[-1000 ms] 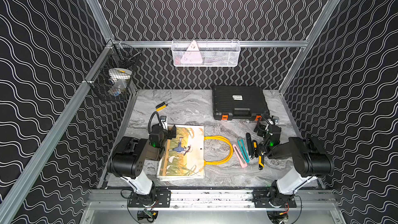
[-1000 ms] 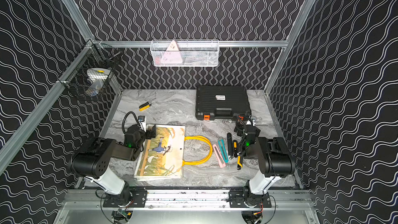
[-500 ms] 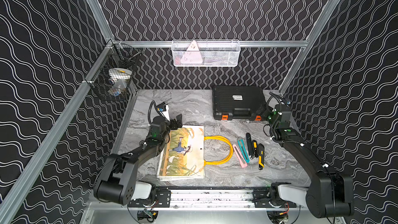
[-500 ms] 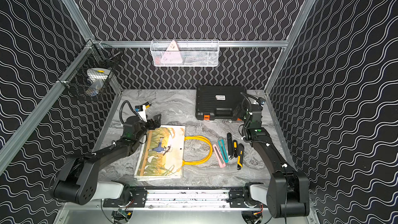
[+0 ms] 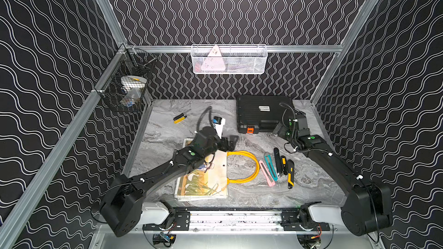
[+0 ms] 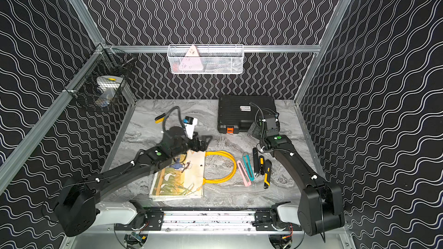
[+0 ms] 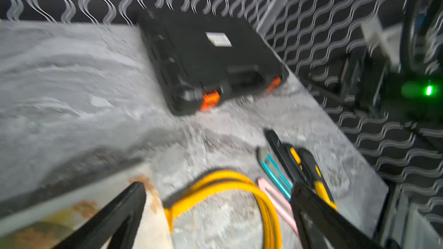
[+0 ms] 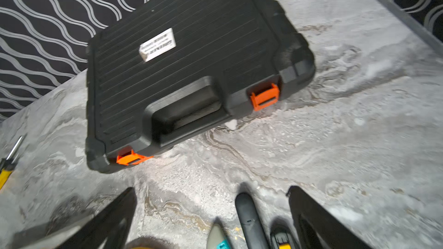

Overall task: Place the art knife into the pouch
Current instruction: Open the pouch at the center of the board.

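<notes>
Grey marbled tabletop (image 5: 167,125) fills the floor of a booth with black wavy-patterned walls. In both top views the pouch (image 5: 208,180) lies flat near the front edge with its printed face up. Its yellow handles (image 5: 255,164) loop toward a row of knives (image 5: 271,166) lying just beside them; I cannot tell which of these is the art knife. A black case (image 5: 259,113) sits at the back, and a screwdriver (image 5: 181,117) lies well apart to its left. The left gripper (image 5: 230,142) hangs over the pouch's far corner. The right gripper (image 5: 281,132) hovers between the case and the far ends of the knives.

The left wrist view is blurred. It shows that gripper's jaws spread wide and empty above the pouch's edge and the handles, with the knives off to one side.

The right wrist view shows the right gripper's jaws also wide apart and holding nothing. The knife tips lie on the marble below them, and the case with its orange latches (image 8: 265,97) is beyond.
</notes>
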`<state>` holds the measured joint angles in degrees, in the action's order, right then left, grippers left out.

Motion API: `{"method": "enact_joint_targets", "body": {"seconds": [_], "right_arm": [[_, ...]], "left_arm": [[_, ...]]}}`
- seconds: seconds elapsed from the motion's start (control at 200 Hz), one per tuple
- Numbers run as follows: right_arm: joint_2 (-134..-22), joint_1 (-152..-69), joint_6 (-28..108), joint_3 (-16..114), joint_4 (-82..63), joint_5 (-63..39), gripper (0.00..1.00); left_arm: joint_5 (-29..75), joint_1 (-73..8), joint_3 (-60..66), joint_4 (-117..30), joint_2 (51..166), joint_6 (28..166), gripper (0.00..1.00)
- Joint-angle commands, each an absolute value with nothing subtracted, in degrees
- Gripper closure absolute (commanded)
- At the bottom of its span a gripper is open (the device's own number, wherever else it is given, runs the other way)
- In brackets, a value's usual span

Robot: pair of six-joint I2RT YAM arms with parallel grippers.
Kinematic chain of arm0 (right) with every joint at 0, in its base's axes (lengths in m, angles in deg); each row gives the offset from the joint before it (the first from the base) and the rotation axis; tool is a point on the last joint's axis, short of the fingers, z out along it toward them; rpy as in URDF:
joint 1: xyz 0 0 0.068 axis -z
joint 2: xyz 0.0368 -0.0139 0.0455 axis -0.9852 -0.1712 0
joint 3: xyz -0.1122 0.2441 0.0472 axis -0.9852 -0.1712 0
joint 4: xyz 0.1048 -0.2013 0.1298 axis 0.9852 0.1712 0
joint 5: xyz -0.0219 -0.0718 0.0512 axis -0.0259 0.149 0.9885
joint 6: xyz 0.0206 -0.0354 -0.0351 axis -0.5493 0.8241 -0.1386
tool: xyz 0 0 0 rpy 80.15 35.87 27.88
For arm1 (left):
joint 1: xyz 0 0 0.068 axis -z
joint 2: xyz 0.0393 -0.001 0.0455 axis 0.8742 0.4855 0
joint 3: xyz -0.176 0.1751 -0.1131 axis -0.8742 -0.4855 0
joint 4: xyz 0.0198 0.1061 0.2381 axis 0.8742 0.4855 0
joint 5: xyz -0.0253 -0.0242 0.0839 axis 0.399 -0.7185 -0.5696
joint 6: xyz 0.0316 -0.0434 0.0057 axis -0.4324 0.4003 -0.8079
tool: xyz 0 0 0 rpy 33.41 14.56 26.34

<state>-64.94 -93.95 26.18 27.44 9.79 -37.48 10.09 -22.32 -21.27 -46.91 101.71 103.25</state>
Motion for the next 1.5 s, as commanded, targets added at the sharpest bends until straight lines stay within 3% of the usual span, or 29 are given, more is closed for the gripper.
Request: {"method": "enact_joint_targets", "body": {"seconds": [0.0,0.16,0.47,0.88,1.246,1.321,1.496], "right_arm": [[-63.7,-94.0,22.6,28.1,15.3,-42.8,0.0],[-60.2,-90.5,20.5,27.9,18.3,-42.4,0.0],[-59.5,-81.1,21.9,26.9,20.9,-37.4,0.0],[-59.7,-79.3,23.1,26.4,20.2,-32.9,0.0],[-59.4,-79.3,23.6,26.0,19.7,-31.4,0.0],[-59.2,-79.4,23.6,25.9,19.5,-31.2,0.0],[-59.8,-79.4,24.1,25.9,19.2,-30.5,0.0]], "left_arm": [[3.6,-18.2,-19.3,-38.0,105.1,104.0,0.02],[-1.0,-7.8,-14.3,-33.1,113.8,103.5,0.02],[-1.0,0.6,-3.8,-33.2,130.8,106.6,0.11],[-6.2,2.1,2.9,-26.8,137.2,108.6,0.35],[-7.0,2.2,4.3,-26.2,140.6,109.4,0.36],[-7.1,2.2,4.7,-26.4,140.9,109.6,0.51],[-7.1,2.2,6.0,-25.0,142.0,108.7,0.7]]}}
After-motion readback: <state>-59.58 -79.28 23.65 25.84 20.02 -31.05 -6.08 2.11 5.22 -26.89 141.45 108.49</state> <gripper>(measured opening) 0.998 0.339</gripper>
